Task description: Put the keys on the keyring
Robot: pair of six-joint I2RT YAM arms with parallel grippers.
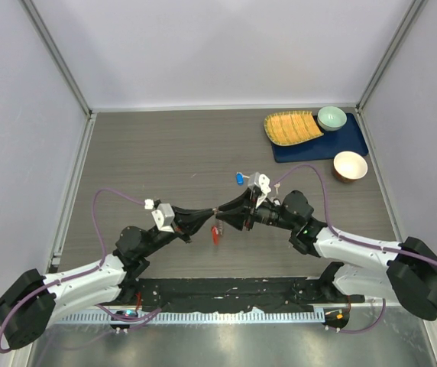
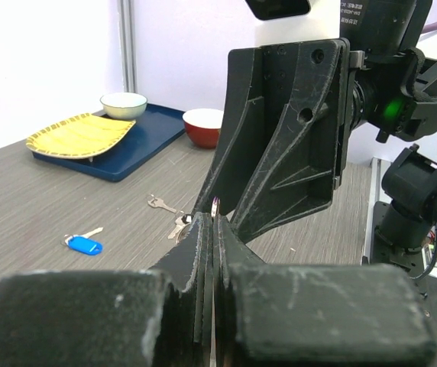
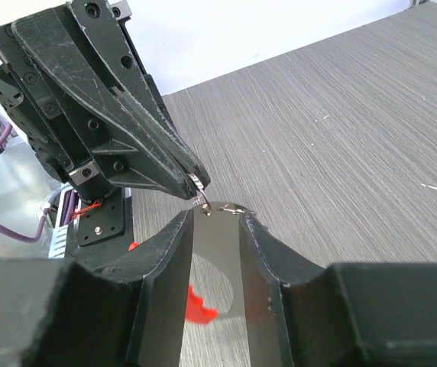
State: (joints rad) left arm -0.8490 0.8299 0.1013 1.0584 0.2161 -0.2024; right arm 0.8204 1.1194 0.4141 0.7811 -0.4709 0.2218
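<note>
My left gripper (image 1: pixel 209 212) is shut on the thin wire of the keyring (image 2: pixel 217 206), held above the table's middle. The ring's red fob (image 1: pixel 216 234) hangs below it and also shows in the right wrist view (image 3: pixel 199 302). My right gripper (image 1: pixel 224 212) meets it tip to tip and is closing on a flat silver key (image 3: pixel 226 252). The key's small hole (image 3: pixel 207 212) sits at the wire end. The blue-headed key (image 1: pixel 239 178) lies on the table and shows in the left wrist view (image 2: pixel 83 245). Two silver keys lie near it.
At the back right a blue tray (image 1: pixel 356 141) holds a yellow woven plate (image 1: pixel 291 126) and a pale green bowl (image 1: pixel 331 117). A red bowl with a white inside (image 1: pixel 350 165) stands beside the tray. Grey walls close the table on three sides.
</note>
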